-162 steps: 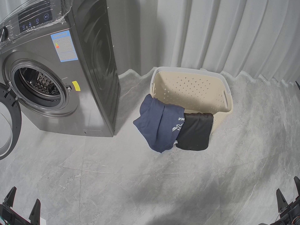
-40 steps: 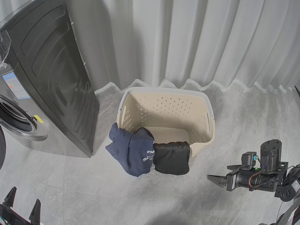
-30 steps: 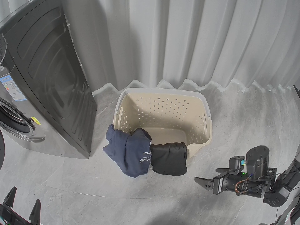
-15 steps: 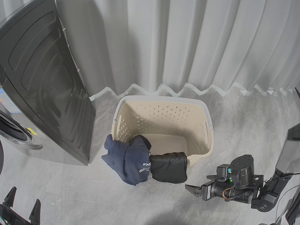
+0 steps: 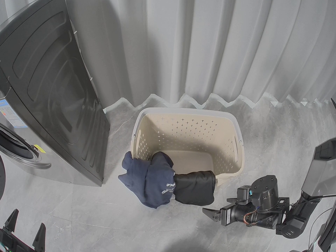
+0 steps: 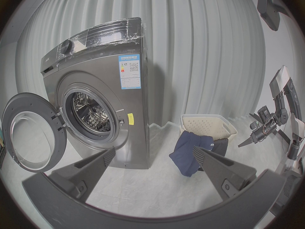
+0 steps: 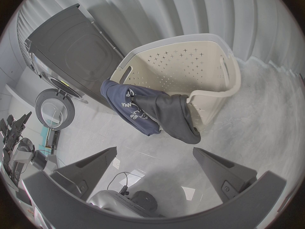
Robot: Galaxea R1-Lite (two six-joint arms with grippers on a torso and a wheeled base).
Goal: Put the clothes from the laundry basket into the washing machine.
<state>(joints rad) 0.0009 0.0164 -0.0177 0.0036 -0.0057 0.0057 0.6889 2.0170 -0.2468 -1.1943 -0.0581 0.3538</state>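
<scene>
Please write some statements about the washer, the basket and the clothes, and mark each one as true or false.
1. The washer door is open. True.
2. The basket lies on its side. False: it stands upright.
3. A blue garment and a black garment hang over the basket's rim. True.
4. The right end effector holds the black garment. False: it is open and empty, apart from the clothes.

In the head view you see the washing machine (image 5: 52, 88) cut off at left, the left gripper (image 5: 28, 219) clipped at lower left.
</scene>
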